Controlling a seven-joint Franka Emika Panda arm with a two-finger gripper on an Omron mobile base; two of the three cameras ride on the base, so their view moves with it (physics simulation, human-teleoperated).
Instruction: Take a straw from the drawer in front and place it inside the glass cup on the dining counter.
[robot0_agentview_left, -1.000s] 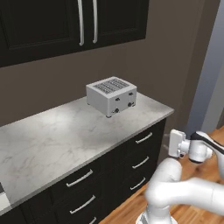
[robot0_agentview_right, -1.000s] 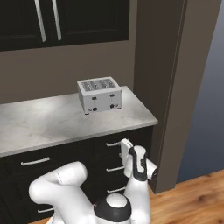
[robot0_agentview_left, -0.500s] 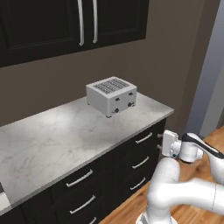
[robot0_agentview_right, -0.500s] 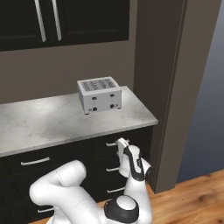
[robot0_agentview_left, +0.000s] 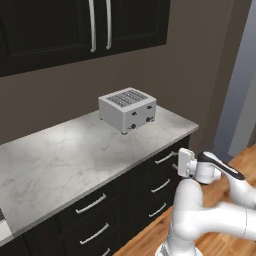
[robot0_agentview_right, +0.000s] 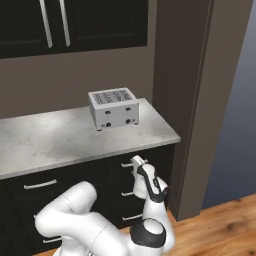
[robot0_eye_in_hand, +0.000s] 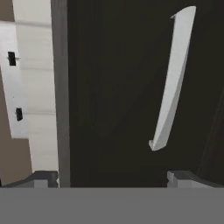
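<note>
The drawer (robot0_eye_in_hand: 113, 87) is the top one at the right end of the black cabinet, and it is shut. Its flat black front carries a slim silver bar handle (robot0_eye_in_hand: 173, 83), also seen as the handle (robot0_agentview_left: 164, 158) and the handle (robot0_agentview_right: 127, 164) from the base. My gripper (robot0_eye_in_hand: 113, 178) is open and faces the drawer front at close range, with the handle lying toward one fingertip (robot0_eye_in_hand: 183, 177). From the base views the gripper (robot0_agentview_left: 178, 163) hovers just off the handle, and the gripper (robot0_agentview_right: 136, 162) sits level with that drawer. The straw, the glass cup and the dining counter are out of view.
A silver toaster (robot0_agentview_left: 127, 109) stands on the marble worktop (robot0_agentview_left: 60, 160) above the drawers. More drawers (robot0_agentview_right: 40, 185) run to the left and below. A dark wall column (robot0_agentview_right: 185, 100) rises right of the cabinet. Black cupboards (robot0_agentview_left: 100, 25) hang overhead.
The hand has moved in toward the top right drawer and now sits close to its handle. Its jaws have stayed open. The drawer has not moved.
</note>
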